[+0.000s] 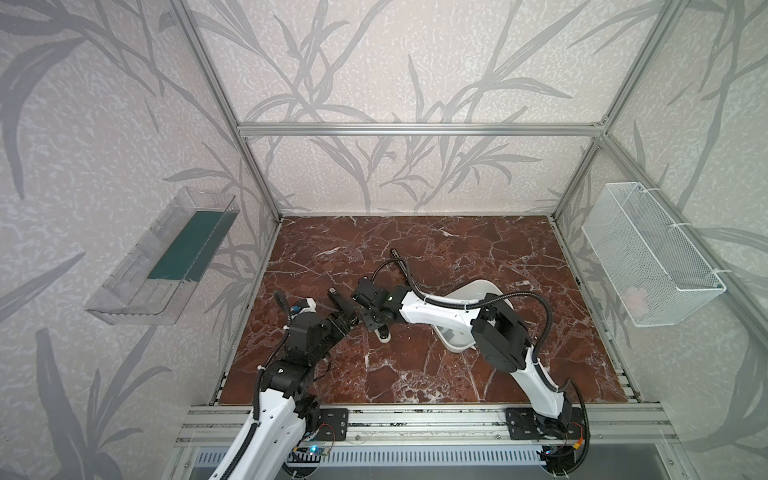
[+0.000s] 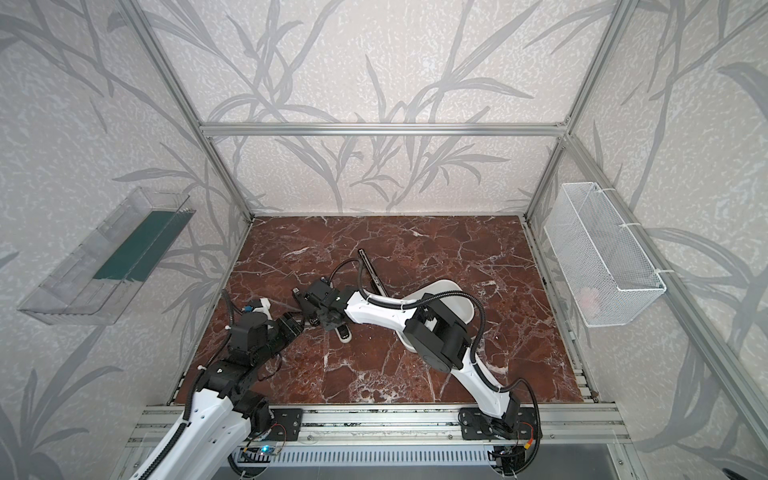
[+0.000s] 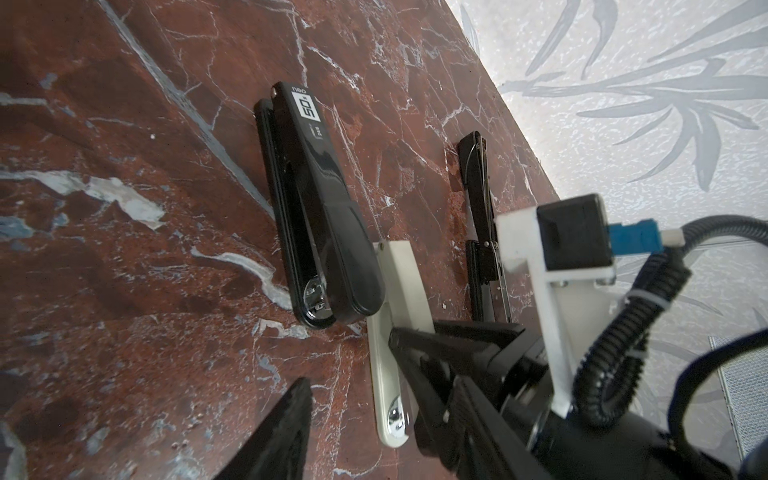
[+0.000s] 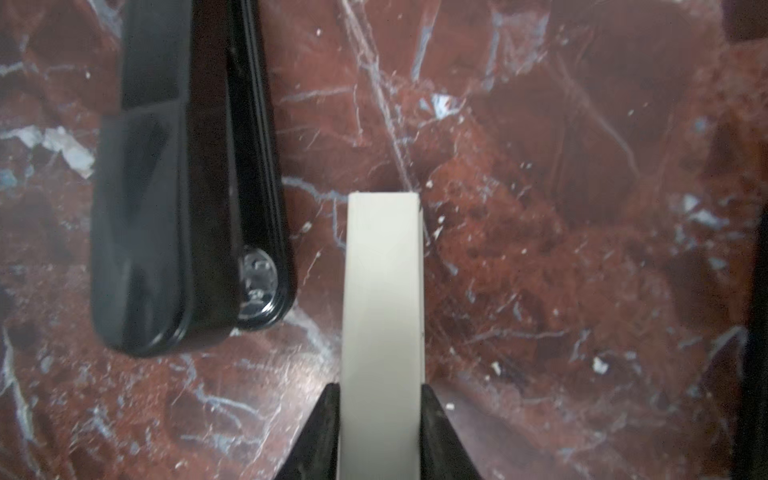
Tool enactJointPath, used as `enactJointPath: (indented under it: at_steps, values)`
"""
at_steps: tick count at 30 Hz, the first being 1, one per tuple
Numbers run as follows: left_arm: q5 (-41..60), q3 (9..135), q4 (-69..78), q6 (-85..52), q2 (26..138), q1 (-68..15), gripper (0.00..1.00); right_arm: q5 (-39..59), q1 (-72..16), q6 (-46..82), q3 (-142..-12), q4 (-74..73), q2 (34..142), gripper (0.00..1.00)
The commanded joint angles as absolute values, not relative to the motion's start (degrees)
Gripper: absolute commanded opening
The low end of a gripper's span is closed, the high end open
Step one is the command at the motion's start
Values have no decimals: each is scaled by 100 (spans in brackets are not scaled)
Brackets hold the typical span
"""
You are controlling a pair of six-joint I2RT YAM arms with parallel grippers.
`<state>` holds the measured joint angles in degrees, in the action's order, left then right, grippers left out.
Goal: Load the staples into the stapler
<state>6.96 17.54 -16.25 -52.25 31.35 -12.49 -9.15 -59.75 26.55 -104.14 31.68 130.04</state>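
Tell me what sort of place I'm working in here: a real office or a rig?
Most likely an enclosed robot test cell, not an office: an aluminium frame holds leaf-print wall panels around a marble-look tabletop, and a white mesh basket hangs on one side wall.

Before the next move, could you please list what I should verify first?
1. The right tool grips the white stapler by its sides: ok.
2. The left tool open, holding nothing: ok.
3. The black stapler outside that grip: ok.
4. Magazine of the white stapler open for loading: cannot tell.
5. Whereabouts of the staples: cannot tell.
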Motion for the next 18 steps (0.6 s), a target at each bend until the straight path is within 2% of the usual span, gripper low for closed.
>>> enactJointPath:
  at_steps: [1, 13, 18]
  values:
    - [667, 1920, -1648, -5114, 3205, -1187, 57, -930, -5709, 1933, -10867, 3273, 13244, 28]
    - [321, 2398, -2455, -5085, 3045, -733, 62, -627, -5598, 1080, -13676, 3884, 14874, 27]
    - [424, 2498, -2495, -5099, 2953, -657, 63, -458, -5598, 933, -14928, 4258, 15460, 32]
